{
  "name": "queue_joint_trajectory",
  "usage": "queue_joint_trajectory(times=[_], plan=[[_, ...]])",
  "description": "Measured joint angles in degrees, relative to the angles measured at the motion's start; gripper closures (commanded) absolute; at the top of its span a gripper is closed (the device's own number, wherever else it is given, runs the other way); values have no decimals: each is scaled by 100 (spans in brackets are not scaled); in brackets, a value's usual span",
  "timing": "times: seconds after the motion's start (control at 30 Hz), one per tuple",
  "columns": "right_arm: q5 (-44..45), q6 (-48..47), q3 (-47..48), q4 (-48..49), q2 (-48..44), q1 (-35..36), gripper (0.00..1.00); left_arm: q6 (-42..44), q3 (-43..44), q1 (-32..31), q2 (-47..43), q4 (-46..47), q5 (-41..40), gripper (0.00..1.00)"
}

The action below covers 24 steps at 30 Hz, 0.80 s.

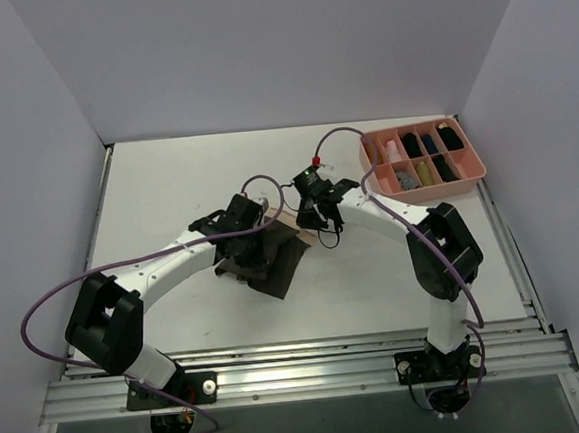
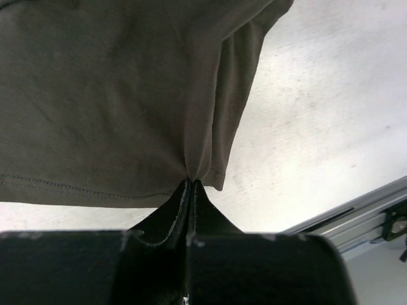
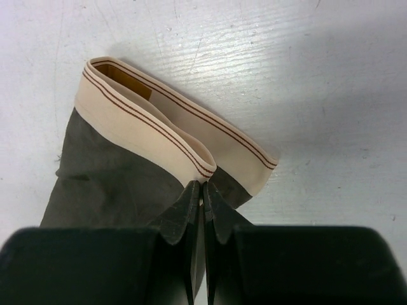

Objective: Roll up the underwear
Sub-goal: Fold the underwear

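Observation:
The underwear (image 1: 273, 263) is a dark olive-brown cloth lying mid-table, partly under both grippers. My left gripper (image 1: 245, 220) is shut on its hemmed leg edge; in the left wrist view the cloth (image 2: 114, 101) bunches into the closed fingertips (image 2: 191, 184). My right gripper (image 1: 319, 214) is shut on the tan waistband; in the right wrist view the beige band with thin brown stripes (image 3: 146, 127) folds into the closed gripper (image 3: 202, 187), with the dark cloth (image 3: 108, 184) below it.
A pink compartment tray (image 1: 474, 174) with small rolled bundles stands at the back right. White walls enclose the table on three sides. An aluminium rail (image 1: 312, 370) runs along the near edge, also in the left wrist view (image 2: 356, 219).

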Motion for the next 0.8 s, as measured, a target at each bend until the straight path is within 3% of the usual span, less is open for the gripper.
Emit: queue_joint_trajectory(times=[0.5,0.8], plan=[[101,-256,-181,-24,-380,-118,100,-531,13,-120,-76,293,249,98],[-129,-538,861,-175,-380,-118,100,-525,866,136,-291,-94,-50,98]])
